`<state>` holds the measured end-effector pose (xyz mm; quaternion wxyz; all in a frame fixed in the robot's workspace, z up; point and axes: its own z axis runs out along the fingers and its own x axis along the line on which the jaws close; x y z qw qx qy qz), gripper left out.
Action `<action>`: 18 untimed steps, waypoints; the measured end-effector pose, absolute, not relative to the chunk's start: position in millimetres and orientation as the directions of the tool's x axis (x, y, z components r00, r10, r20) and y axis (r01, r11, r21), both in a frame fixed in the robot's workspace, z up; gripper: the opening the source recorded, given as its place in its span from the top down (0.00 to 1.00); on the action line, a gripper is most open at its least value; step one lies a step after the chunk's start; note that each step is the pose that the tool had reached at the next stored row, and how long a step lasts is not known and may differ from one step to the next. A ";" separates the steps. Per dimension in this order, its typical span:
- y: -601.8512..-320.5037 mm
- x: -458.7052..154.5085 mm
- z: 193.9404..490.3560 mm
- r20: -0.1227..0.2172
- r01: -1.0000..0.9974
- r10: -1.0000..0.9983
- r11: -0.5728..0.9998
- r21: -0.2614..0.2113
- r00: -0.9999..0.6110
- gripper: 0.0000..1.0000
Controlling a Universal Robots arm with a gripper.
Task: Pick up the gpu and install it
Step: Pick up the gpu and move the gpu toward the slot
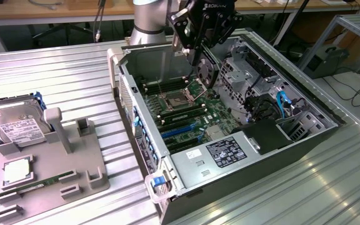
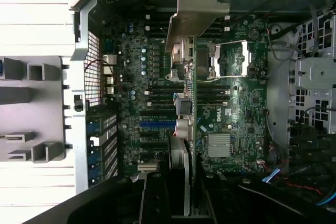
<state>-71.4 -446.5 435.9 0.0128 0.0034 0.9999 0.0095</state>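
The gpu (image 1: 204, 75) hangs upright over the open computer case (image 1: 167, 154), above the motherboard near the processor socket (image 1: 180, 98). My gripper (image 1: 196, 49) is shut on its upper edge. In the wrist view the gpu (image 2: 192, 103) is edge-on, its silver end bracket (image 2: 195, 9) pointing toward the case's rear wall. My gripper (image 2: 189, 200) clamps the card between its dark fingers (image 2: 157, 195). The card floats above the blue expansion slots (image 2: 157, 124), apart from the board.
A grey holder tray (image 1: 73, 173) lies at the exterior view's left with a silver hard drive (image 1: 17, 124), a processor chip (image 1: 17, 171) and a narrow memory stick (image 1: 39, 183). Inside the case sit a power supply (image 1: 221, 152), drive cages (image 1: 249, 70) and cables (image 1: 283, 105).
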 end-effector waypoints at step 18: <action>-446.5 -22.8 435.9 -0.026 0.007 0.007 1.000 0.019 -1.000 0.73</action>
